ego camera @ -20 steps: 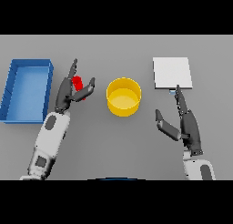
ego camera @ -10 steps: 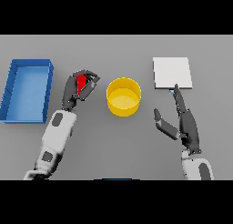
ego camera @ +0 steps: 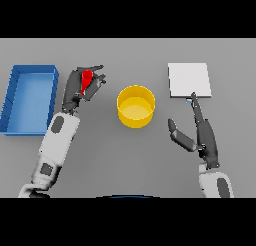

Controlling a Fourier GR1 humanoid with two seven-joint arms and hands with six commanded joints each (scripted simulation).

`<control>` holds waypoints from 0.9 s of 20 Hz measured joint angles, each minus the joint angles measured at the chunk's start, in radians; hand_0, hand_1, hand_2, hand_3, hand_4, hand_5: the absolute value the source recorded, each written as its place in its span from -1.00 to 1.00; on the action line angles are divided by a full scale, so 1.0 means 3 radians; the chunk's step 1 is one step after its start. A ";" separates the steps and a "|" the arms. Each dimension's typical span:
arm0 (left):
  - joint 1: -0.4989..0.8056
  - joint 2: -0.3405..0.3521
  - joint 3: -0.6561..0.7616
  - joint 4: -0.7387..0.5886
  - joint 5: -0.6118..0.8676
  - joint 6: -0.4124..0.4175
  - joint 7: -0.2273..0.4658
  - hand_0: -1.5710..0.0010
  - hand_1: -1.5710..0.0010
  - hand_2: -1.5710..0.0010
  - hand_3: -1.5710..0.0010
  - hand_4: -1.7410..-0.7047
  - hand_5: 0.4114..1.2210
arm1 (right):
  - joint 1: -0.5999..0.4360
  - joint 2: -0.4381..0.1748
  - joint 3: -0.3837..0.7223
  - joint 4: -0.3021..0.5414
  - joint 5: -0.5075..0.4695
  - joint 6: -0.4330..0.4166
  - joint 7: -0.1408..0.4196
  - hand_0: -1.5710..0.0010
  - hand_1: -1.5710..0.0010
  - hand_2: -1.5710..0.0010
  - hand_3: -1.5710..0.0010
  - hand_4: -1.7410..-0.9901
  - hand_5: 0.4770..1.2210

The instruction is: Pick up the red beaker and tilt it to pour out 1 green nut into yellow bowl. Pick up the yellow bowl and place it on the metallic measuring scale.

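Gripping the red beaker [ego camera: 86, 82] in curled fingers at upper left of centre, the left hand [ego camera: 80, 87] sits between the blue tray [ego camera: 12, 101] and the central yellow bowl [ego camera: 135, 107] — while the right hand [ego camera: 202, 135], fingers straight and relaxed, lies just below the metallic scale [ego camera: 189, 80] at upper right.

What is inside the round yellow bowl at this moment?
The round yellow bowl shows only its yellow floor; no green nut is visible inside. The red beaker is in the left hand; its contents are hidden.
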 measured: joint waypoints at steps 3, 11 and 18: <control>-0.0088 0.0240 -0.0323 -0.0182 -0.0365 -0.0096 0.0260 -0.98 -0.98 -0.98 -0.97 -0.99 0.80 | -0.0003 -0.0049 -0.0022 -0.0006 0.0017 -0.0009 -0.0066 1.00 1.00 1.00 1.00 0.72 -0.51; -0.0203 0.0563 -0.0929 -0.0496 -0.0933 -0.0423 0.0720 -0.99 -0.99 -0.99 -0.99 -0.99 0.82 | 0.0094 -0.0063 0.0019 -0.0101 0.0035 0.0028 -0.0090 1.00 1.00 1.00 1.00 0.72 -0.48; -0.0853 0.0838 -0.1711 -0.0221 -0.1763 -0.0951 0.0931 -1.00 -1.00 -1.00 -1.00 -1.00 0.94 | 0.0107 -0.0080 0.0038 -0.0171 0.0025 0.0072 -0.0088 1.00 1.00 1.00 1.00 0.79 -0.43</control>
